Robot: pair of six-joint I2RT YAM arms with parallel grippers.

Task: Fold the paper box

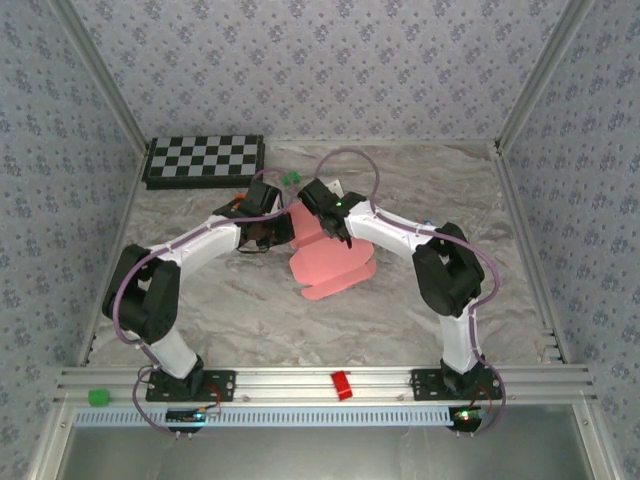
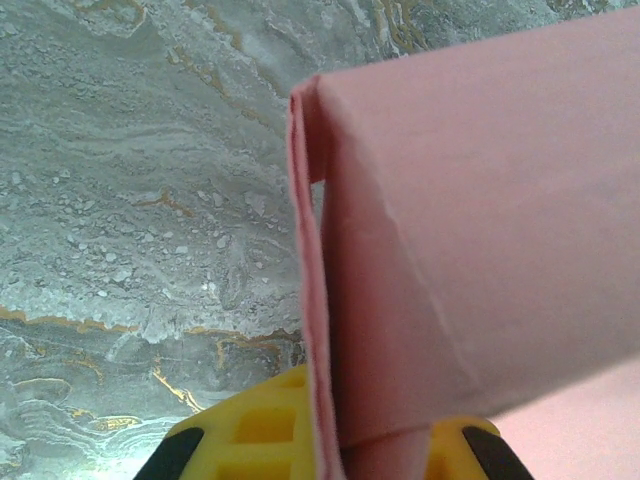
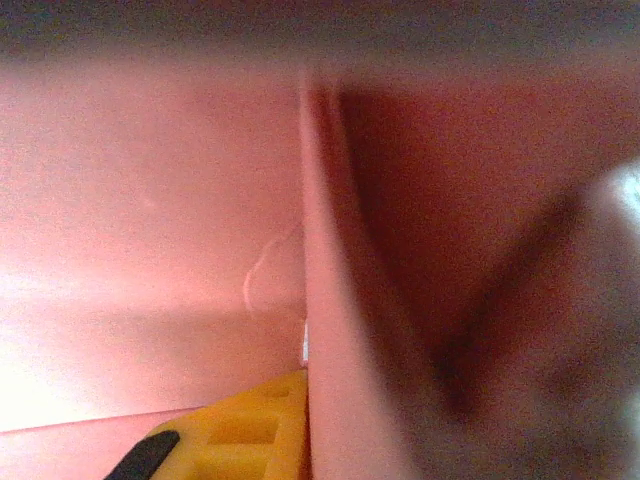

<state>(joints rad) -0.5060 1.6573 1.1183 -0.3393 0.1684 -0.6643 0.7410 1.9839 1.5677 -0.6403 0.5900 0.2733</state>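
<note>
1. One doubled wall (image 2: pixel 400 250) of the box (image 1: pixel 325 258) is up, pinched in the left pincer (image 2: pixel 335 440).
2. Right pincer (image 1: pixel 312 212) just beside it, finger (image 3: pixel 250 425) on card; can't tell if clamped.
3. Flaps (image 1: pixel 345 272) lie flat nearby, so most folding's left, I reckon.

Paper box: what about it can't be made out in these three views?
Top view: box far end hidden beneath left gripper and right gripper.
Left wrist: box cut off at right edge; overall shape unknown.
Right wrist: box blurred, too close; whether right gripper holds it is unclear.
</note>
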